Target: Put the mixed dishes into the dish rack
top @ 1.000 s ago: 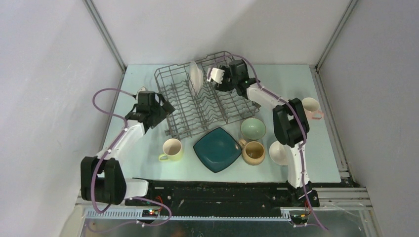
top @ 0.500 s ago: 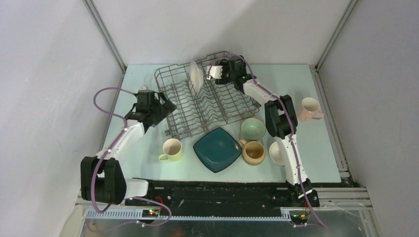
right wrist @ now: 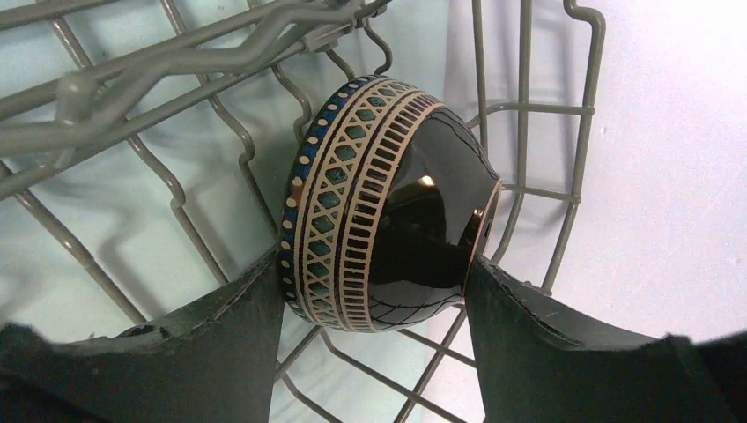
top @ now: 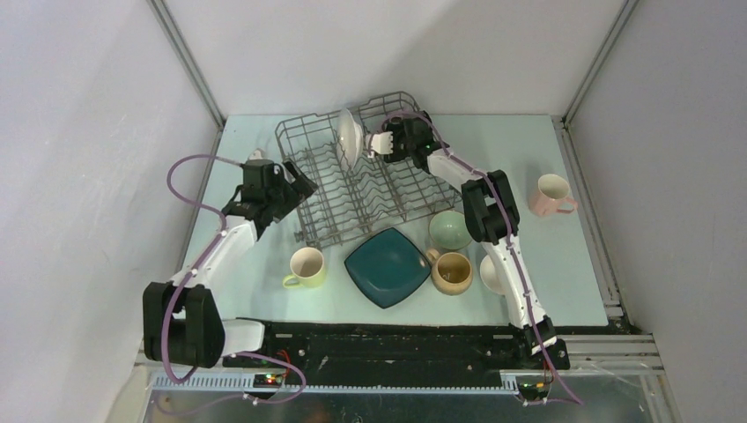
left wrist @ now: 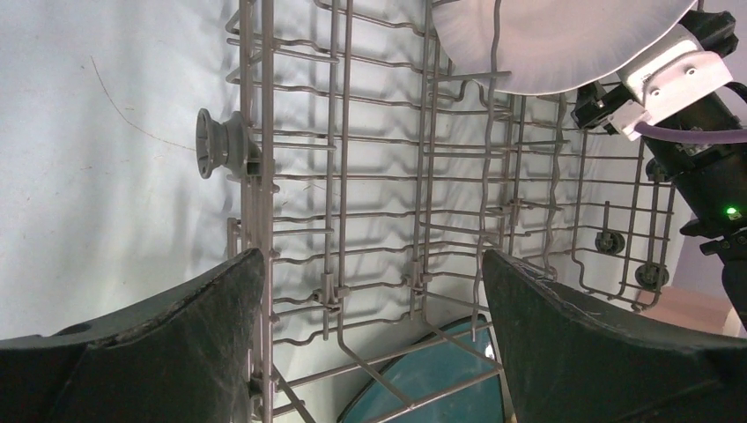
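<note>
Our right gripper point(right wrist: 372, 264) clamps the black, lattice-banded bowl point(right wrist: 388, 211) on its side at the far end of the dish rack point(top: 388, 189).
We see the bowl's axis lying across the jaws, rim against one finger and foot against the other. The left gripper point(left wrist: 370, 260) hangs wide open, well apart, so we judge the right arm better placed to seat it. No readable writing.

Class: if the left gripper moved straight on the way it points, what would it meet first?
Most likely the grey metal wire dish rack, straight ahead of the left gripper; depth is uncertain.
</note>
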Motion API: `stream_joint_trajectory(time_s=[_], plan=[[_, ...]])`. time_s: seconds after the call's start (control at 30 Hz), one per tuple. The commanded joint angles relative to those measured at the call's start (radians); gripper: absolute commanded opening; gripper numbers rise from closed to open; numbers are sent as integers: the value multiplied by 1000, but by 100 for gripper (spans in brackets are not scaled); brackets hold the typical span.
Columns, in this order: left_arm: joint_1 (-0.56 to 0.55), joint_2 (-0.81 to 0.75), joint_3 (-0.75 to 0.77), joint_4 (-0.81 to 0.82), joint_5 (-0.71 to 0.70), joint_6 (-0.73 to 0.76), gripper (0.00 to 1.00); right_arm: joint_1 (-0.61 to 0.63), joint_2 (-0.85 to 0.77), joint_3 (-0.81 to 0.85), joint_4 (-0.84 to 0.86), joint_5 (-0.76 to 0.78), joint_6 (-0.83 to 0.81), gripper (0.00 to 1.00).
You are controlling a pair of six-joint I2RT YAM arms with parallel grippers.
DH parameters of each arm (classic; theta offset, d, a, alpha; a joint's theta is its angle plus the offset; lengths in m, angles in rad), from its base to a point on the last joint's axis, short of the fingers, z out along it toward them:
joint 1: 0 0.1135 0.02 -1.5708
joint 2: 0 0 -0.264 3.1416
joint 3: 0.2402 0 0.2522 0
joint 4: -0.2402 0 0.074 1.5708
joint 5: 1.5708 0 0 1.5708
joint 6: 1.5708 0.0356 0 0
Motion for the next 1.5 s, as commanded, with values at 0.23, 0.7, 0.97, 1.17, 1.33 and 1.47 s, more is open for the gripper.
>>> stream_joint_trajectory(time_s=[0.23,0.7,0.97,1.17,1.33,1.47], plan=[[10,-24,-18,54,32,4,100,-7,-53,-122,423,-6,39,77],[10,-43,-10,40,43,15,100,-18,-170,-243,404,-52,76,93],[6,-67,-19,32,39,13,100,-26,-248,-258,226,-111,153,94],[5,-80,-18,24,41,11,100,-26,-246,-194,82,-134,218,96],[-3,-82,-15,19,43,12,100,-25,-313,-232,111,-169,375,96],[-5,-93,-30,54,90,22,100,-26,-398,-248,97,-196,582,91]])
